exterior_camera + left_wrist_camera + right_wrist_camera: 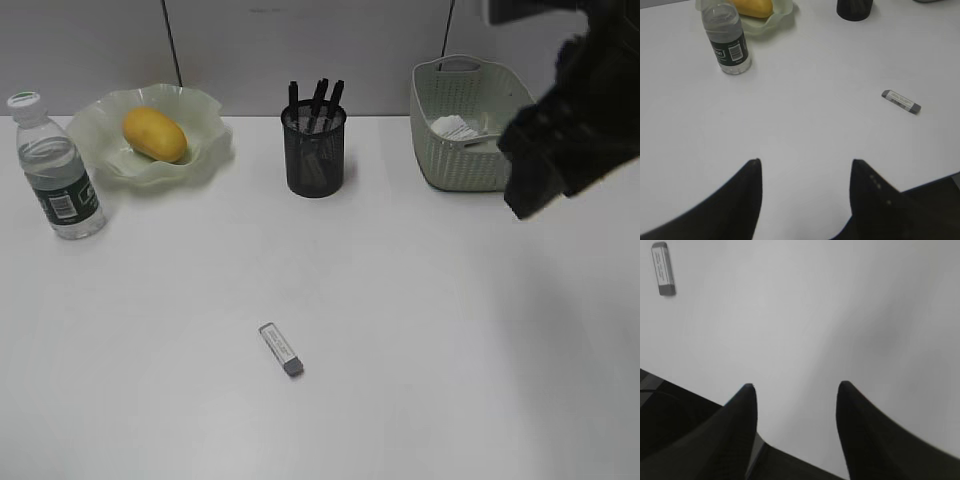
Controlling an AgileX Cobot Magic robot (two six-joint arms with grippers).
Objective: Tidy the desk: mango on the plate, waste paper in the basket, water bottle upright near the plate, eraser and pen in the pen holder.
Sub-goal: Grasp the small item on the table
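Eraser [281, 349] is the one piece not yet put away: it lies flat on the bare counter [450, 330], well apart from the pen holder [314, 150] it belongs in, where pens already stand. Mango [154, 134] sits on the plate [205, 140], the water bottle [58, 170] stands just beside the plate, and white paper [457, 127] shows inside the basket [470, 160].

From the left tool [805, 162], released with both jaws spread and nothing between them, the eraser lies ahead and off to the right, its long axis slanting across the tool's line of reach. From the right tool [796, 386], likewise released and empty, the eraser sits far ahead to the left, its long axis pointing roughly away from the tool. In the exterior view the right arm hangs high near the basket, blurred. Neither is close; the left tool looks somewhat nearer, and would need its wrist turned so the jaws close across the narrow width
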